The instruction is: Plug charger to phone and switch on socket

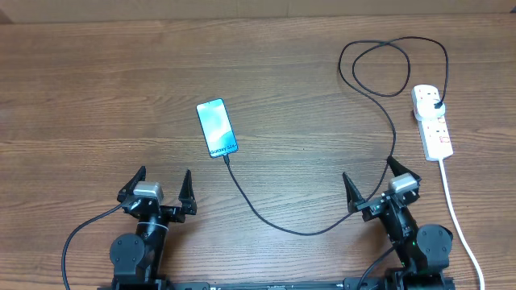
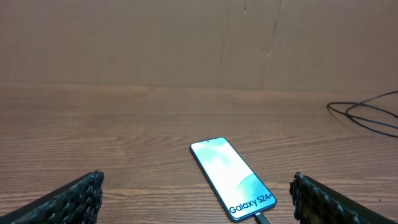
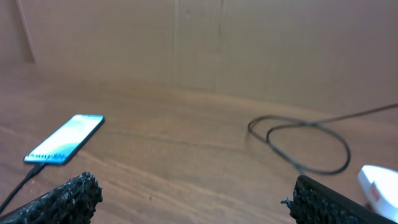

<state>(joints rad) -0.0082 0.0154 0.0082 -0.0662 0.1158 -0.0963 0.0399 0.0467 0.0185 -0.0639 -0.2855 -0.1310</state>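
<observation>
The phone (image 1: 217,127) lies flat on the table with its blue screen lit; it also shows in the left wrist view (image 2: 232,178) and the right wrist view (image 3: 64,139). The black charger cable (image 1: 274,219) has its tip in the phone's near end, curves right, loops at the back (image 1: 393,66) and ends in a black plug seated in the white socket strip (image 1: 432,121). My left gripper (image 1: 162,184) is open and empty, near the front edge below the phone. My right gripper (image 1: 372,179) is open and empty, with the cable passing on the table below its fingers.
The strip's thick white cord (image 1: 456,213) runs down the right side toward the front edge, beside my right arm. A brown cardboard wall (image 2: 199,37) stands behind the wooden table (image 1: 97,97). The cable loop shows in the right wrist view (image 3: 305,140).
</observation>
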